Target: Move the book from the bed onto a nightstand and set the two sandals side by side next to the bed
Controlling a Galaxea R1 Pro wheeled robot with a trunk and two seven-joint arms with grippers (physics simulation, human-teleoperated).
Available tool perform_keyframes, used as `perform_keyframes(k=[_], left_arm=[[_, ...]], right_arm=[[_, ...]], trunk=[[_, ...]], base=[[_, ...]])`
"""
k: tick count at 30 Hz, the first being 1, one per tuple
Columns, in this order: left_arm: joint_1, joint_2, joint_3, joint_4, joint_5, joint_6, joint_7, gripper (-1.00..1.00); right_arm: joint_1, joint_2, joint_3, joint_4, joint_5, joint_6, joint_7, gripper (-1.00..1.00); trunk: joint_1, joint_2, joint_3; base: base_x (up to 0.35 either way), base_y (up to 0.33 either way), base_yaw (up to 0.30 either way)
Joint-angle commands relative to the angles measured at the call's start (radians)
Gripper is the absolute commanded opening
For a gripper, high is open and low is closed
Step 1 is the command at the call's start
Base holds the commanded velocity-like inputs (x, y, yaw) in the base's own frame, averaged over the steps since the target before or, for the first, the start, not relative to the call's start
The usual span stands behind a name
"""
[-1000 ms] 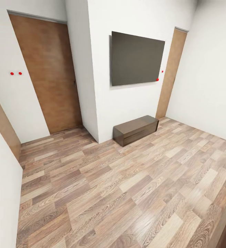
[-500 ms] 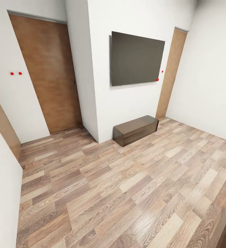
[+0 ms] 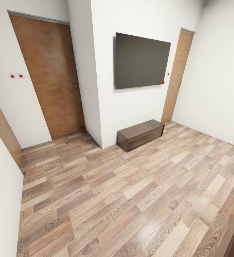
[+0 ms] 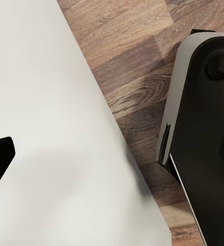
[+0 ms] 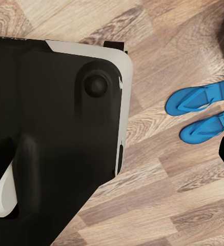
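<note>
Where they lie paired, bright blue sandals [image 5: 204, 111]

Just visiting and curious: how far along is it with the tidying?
Possibly part done: the right wrist view shows the two blue sandals lying side by side on the wood floor, though no bed is in sight to confirm the spot. Nothing is in hand. The head view faces a wall screen and low bench; no book is in sight.

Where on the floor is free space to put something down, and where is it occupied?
In the head view, the wood floor lies bare between the dark bench under the wall screen and the brown door. In the right wrist view, two blue sandals lie side by side; the planks around them are bare.
</note>
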Motion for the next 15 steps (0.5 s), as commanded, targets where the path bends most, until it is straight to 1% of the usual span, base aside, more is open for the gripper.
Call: perform_keyframes(k=[1, 15], left_arm=[[-0.001, 0.0, 0.007, 0.002, -0.011, -0.004, 0.005, 1.0], [-0.001, 0.0, 0.007, 0.002, -0.011, -0.004, 0.005, 1.0]], right_arm=[[-0.002, 0.0, -0.007, 0.002, 0.01, -0.002, 0.002, 1.0], [-0.002, 0.0, -0.007, 0.002, 0.01, -0.002, 0.002, 1.0]], trunk=[[0.001, -0.002, -0.002], [0.001, -0.002, -0.002]], base=[[0.0, 0.0, 0.0], [0.002, 0.0, 0.0]])
